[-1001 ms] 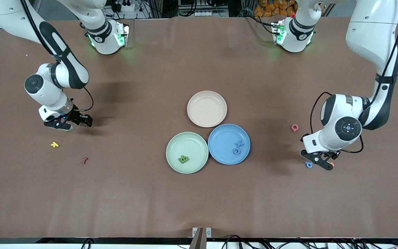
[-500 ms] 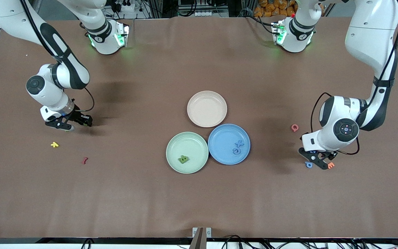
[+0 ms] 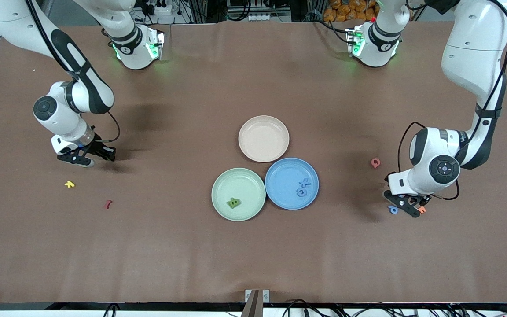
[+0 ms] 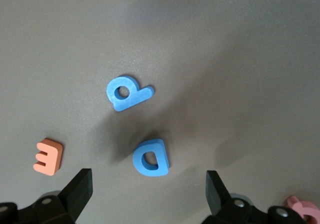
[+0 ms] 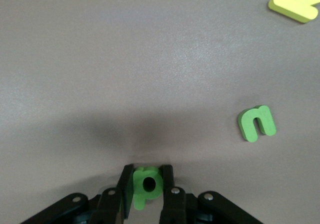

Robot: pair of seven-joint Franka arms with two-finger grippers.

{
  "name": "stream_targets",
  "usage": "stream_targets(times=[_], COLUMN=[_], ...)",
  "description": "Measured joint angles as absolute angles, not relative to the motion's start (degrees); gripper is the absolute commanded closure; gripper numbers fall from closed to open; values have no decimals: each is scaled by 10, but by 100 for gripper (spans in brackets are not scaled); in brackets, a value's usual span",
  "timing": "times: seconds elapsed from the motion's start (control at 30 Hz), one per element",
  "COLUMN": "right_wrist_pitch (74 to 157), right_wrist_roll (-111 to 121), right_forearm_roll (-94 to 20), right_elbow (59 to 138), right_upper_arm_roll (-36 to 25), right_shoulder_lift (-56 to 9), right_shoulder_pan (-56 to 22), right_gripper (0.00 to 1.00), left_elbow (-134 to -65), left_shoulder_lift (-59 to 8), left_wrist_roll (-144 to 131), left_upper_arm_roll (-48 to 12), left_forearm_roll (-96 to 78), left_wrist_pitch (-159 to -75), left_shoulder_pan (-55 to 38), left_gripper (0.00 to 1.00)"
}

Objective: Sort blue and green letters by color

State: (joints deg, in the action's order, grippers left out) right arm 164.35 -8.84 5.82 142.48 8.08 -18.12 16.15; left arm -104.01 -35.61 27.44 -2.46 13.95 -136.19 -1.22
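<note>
- Right gripper (image 3: 87, 155), low over the table (image 3: 183, 246) toward the right arm's end, is clenched on a small chunky green letter P (image 5: 145, 184), pinched edge-on between its fingers so it can be carried to a plate.
- Beside it lie a green letter n (image 5: 257, 123) and a yellow foam letter K (image 3: 69, 184); a dark red letter (image 3: 108, 204) lies nearer the front camera.
- At mid-table, the pale green round plate (image 3: 225, 185) holds green letters (image 3: 234, 203), the blue round plate (image 3: 280, 176) holds a blue X (image 3: 305, 183) and another blue letter, and the beige plate (image 3: 263, 138) is bare.
- Left gripper (image 4: 150, 189), jaws spread wide, hovers straddling a blue letter D (image 4: 151, 158), likely lining up a grasp; a blue letter P (image 4: 126, 92) and an orange letter E (image 4: 48, 157) lie nearby, with a pink letter G (image 3: 375, 163) farther from the front camera.
</note>
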Motion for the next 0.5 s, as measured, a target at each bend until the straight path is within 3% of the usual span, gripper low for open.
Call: stream_targets(times=[0.5], right_wrist_pitch=[1642], right_wrist_roll=[-199], right_forearm_roll=[58], right_elbow=[1392], right_upper_arm_roll=[110], right_shoulder_lift=[-181], right_shoulder_pan=[125], right_gripper=[100], left_elbow=[-1040], left_shoulder_lift=[-358], left_wrist_roll=[318], left_upper_arm_roll=[-25], left_forearm_roll=[73], left_wrist_pitch=[-1365], left_shoulder_pan=[1], left_gripper=[0])
